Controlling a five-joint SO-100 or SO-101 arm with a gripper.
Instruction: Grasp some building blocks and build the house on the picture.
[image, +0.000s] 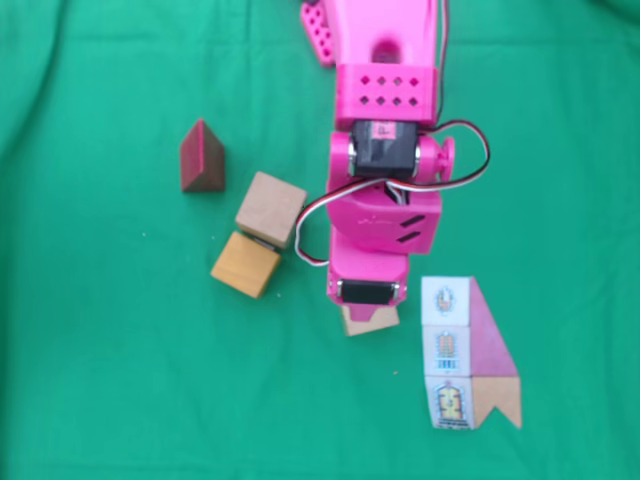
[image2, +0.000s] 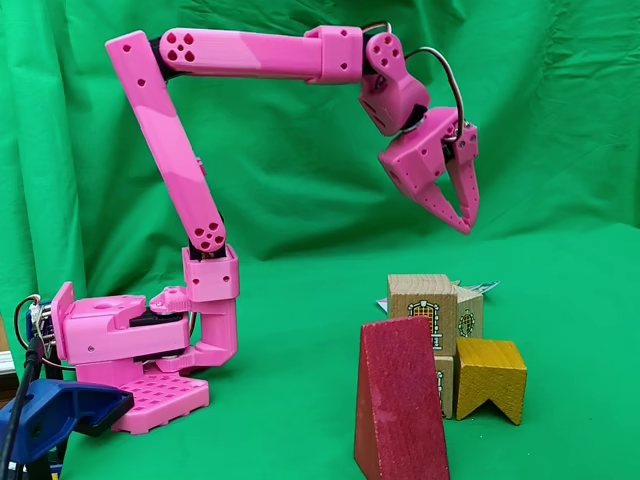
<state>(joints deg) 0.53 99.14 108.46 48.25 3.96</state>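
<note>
Nearest in a fixed view from the side: dark red prism standing upright on the green cloth, right at the front. Just behind it and to the right, the orange-yellow block with a notch cut into its underside, touching a stack of pale tan cubes; window drawings visible on the cube faces. Further back, high above that stack and well clear of it, the pink gripper, hanging in the air with nothing between its fingers, tips pointing down and nearly together, only a narrow gap left. Arm rising steeply from its base at far left, then reaching level to the right, wrist bent down.

From above, in a fixed view: card with the house design lying flat at lower right, three white squares in a column, pink slanted patch beside them. Just left of the card, one pale tan block peeping out from under the arm's end, mostly hidden by it. Further left, orange-yellow block touching a tan cube side to side. Beyond those, upper left, the dark red prism, apart from the pair. Arm body covering the middle, wires looping off to the right.
</note>
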